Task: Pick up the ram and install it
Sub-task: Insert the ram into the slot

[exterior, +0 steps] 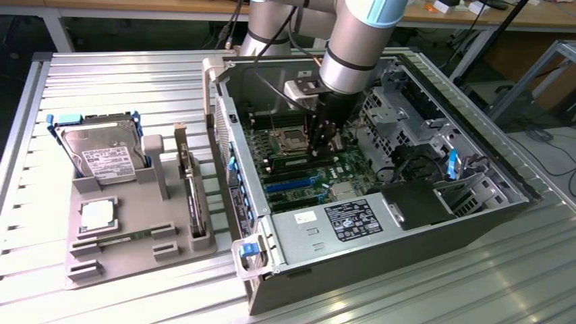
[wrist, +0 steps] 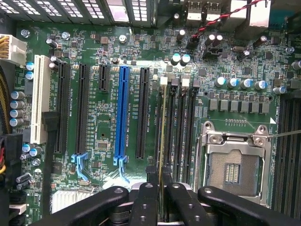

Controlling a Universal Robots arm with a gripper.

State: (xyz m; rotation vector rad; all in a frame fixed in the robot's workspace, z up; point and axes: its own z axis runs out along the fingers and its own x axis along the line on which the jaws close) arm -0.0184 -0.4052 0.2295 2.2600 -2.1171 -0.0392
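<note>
The tool hangs inside the open computer case, low over the motherboard, and its fingers are drawn narrow on the ram. The wrist view shows the ram edge-on as a thin line running out from between them along the memory slots. In the exterior view the empty processor socket sits at about nine o'clock from the tool, just beside it. The grey parts holder with the hard drive lies on the worktop at nine o'clock from the case, well apart. The stick looks lined up over the outermost slot, though whether it touches the slot cannot be told. To seat it well, it probably has to stay parallel to the slot along its whole length and go straight down with even pressure at both ends, since any twist could jam one corner or push it towards the bare socket
</note>
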